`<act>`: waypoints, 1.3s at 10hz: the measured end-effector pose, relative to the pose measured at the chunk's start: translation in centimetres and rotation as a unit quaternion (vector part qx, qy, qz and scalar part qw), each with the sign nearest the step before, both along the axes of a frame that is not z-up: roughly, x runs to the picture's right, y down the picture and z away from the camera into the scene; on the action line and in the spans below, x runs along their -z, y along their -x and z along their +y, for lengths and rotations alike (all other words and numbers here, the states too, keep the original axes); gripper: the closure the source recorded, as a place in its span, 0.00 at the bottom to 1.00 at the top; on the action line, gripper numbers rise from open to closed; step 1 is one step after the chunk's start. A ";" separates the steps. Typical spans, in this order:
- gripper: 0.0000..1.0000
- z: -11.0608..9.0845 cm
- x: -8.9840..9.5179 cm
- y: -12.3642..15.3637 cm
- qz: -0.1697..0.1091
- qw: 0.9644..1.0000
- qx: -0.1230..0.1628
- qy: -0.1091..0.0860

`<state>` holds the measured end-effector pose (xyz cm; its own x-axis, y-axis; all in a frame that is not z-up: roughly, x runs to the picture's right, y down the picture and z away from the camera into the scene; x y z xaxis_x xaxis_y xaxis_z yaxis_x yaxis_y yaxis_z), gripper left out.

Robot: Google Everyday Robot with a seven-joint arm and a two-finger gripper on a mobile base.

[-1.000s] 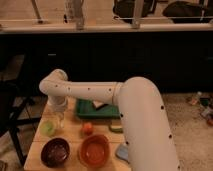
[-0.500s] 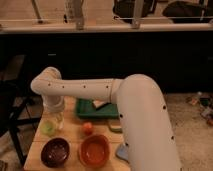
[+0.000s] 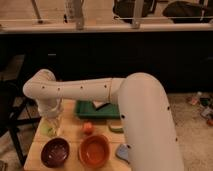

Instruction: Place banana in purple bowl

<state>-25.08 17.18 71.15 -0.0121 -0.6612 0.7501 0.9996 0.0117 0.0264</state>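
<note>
Arm (image 3: 145,115), white and bulky, fills the foreground to the right of the purple bowl (image 3: 55,152) and reaches across behind it to an elbow above and to the bowl's left. The purple bowl sits upright at the near edge of the wooden tabletop (image 3: 72,131), its glossy inside showing nothing in it. An orange bowl (image 3: 94,150) stands just to its right, close but apart. Directly behind the purple bowl the gripper (image 3: 51,125) hangs down from the elbow, low over the tabletop, with its fingers closed. A round green fruit shows as a pale green patch at the fingers' lower end, just behind the purple bowl and outside it; whether the fingers grip it or it lies on the wood, I cannot tell. A small round orange fruit (image 3: 88,128) lies behind and to the right of the purple bowl. Farther back on that side a green tray (image 3: 90,111) lies partly under the arm.
</note>
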 end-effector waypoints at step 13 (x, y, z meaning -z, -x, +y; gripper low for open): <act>1.00 1.3 1.3 0.1 0.008 1.000 -0.005 0.022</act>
